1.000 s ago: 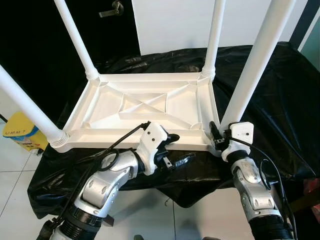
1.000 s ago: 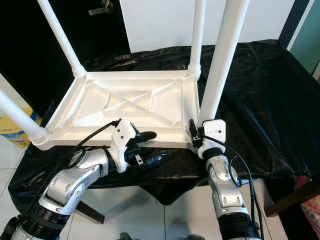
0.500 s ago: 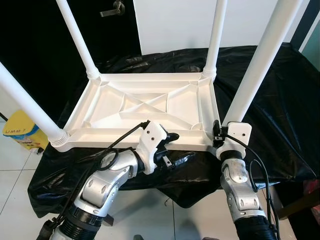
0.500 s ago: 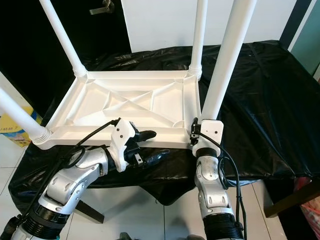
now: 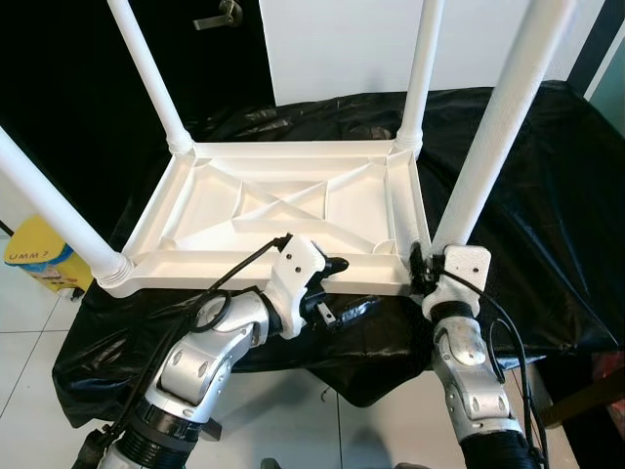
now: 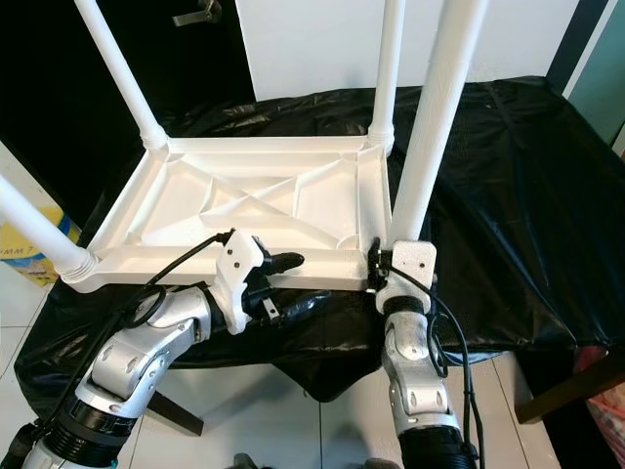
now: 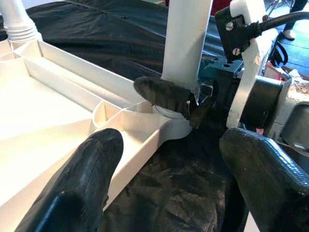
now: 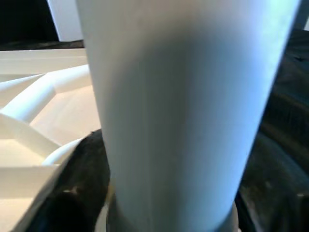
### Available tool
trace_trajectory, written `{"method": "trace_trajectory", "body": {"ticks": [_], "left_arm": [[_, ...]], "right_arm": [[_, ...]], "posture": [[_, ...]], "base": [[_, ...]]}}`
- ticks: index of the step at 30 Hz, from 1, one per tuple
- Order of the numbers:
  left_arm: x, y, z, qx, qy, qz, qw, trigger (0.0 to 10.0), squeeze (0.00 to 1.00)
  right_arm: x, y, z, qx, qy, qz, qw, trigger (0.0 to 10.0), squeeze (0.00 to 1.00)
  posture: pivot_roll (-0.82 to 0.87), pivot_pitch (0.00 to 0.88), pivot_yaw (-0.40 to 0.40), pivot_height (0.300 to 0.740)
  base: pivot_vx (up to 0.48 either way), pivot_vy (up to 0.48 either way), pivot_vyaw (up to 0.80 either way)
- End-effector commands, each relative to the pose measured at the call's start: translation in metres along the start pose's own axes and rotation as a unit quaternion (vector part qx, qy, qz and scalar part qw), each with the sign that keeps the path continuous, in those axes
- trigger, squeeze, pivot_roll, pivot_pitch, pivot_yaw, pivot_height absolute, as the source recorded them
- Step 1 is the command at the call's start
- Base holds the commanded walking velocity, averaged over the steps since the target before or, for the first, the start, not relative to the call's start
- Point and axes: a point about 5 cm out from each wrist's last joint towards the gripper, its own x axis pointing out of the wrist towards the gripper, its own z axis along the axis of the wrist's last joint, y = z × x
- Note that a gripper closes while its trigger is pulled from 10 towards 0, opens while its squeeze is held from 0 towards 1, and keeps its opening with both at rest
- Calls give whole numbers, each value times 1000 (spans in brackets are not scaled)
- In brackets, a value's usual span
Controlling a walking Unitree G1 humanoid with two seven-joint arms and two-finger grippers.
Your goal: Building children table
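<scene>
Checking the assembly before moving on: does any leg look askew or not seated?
The near right leg, gripped by the right pincer at its base, leans outward, unlike the far right leg. Whether it sits fully in the tabletop corner socket is hidden.

The upturned tabletop [image 5: 283,210] lies on the covered table [image 5: 527,195], reaching from its near edge toward the middle. Legs stand at the far-left corner [image 5: 146,73], far-right corner [image 5: 420,73] and near-left corner [image 5: 49,210] of the tabletop. My right gripper [image 7: 190,104] grips the fourth leg [image 5: 493,127] at the near-right corner. My left gripper [image 5: 337,291] straddles the tabletop's near edge, left of that corner.
</scene>
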Motion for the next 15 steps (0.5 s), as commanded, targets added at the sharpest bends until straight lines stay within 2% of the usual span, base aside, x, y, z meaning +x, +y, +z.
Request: {"method": "trace_trajectory", "body": {"ticks": [1,7,8,9,14,15], "left_arm": [[0,3,3,11,-3,19,1000,10000,0],[1,3,3,12,-3,17,1000,10000,0],[1,3,3,12,-3,16,1000,10000,0],[1,3,3,13,-3,16,1000,10000,0],[1,2,4,13,-4,13,1000,10000,0],[2,1,4,12,-4,8,1000,10000,0]], "right_arm": [[1,1,4,8,-15,30,999,10000,1000],[2,-5,9,13,-25,67,997,10000,1000],[2,-8,10,9,-28,93,995,10000,0],[3,-11,12,9,-25,127,992,10000,0],[4,-16,13,6,-20,181,983,10000,0],[6,-18,14,-4,-18,214,977,10000,0]], "posture": [[-114,17,55,740],[-120,14,56,740],[-122,14,57,740],[-124,15,58,740],[-127,19,60,740],[-128,21,61,740]], "base": [[0,0,0],[0,0,0],[0,0,0],[0,0,0],[0,0,0],[0,0,0]]}}
